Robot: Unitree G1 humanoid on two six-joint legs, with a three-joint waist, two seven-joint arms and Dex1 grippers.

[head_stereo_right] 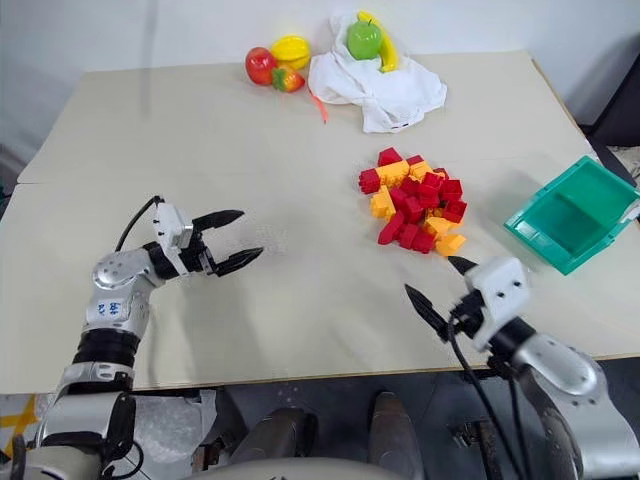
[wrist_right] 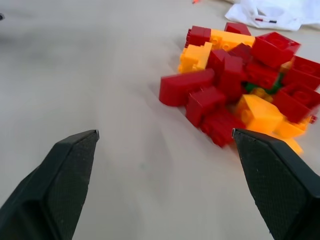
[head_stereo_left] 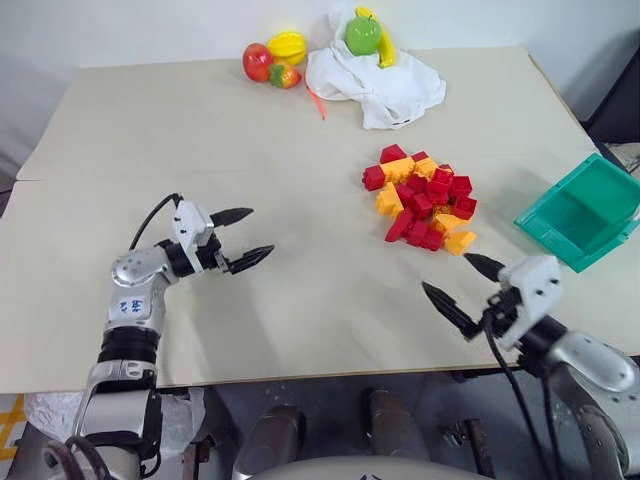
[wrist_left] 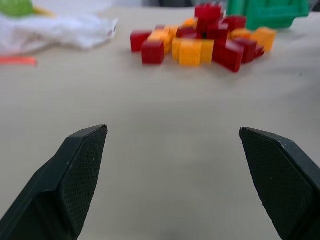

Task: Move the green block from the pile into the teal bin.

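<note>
The pile (head_stereo_left: pixel 420 197) of red and yellow-orange bricks lies right of the table's middle. In the right wrist view a sliver of the green block (wrist_right: pixel 261 87) peeks out between red bricks deep in the heap. At the table's right edge stands the teal bin (head_stereo_left: pixel 550 240), nothing visible inside. My right gripper (head_stereo_left: pixel 445 271) hovers open just in front of the pile, pointing at it, with nothing between its fingers. Over bare table on the left, my left gripper (head_stereo_left: pixel 262 230) is open too, pointing right toward the pile from well away.
A white cloth (head_stereo_left: pixel 375 75) with a green toy apple (head_stereo_left: pixel 362 35) and a banana lies at the back. Left of it sit several toy fruits (head_stereo_left: pixel 270 58). A thin red strip (head_stereo_left: pixel 316 100) lies by the cloth. The table's front edge (head_stereo_left: pixel 300 378) runs just below the right gripper.
</note>
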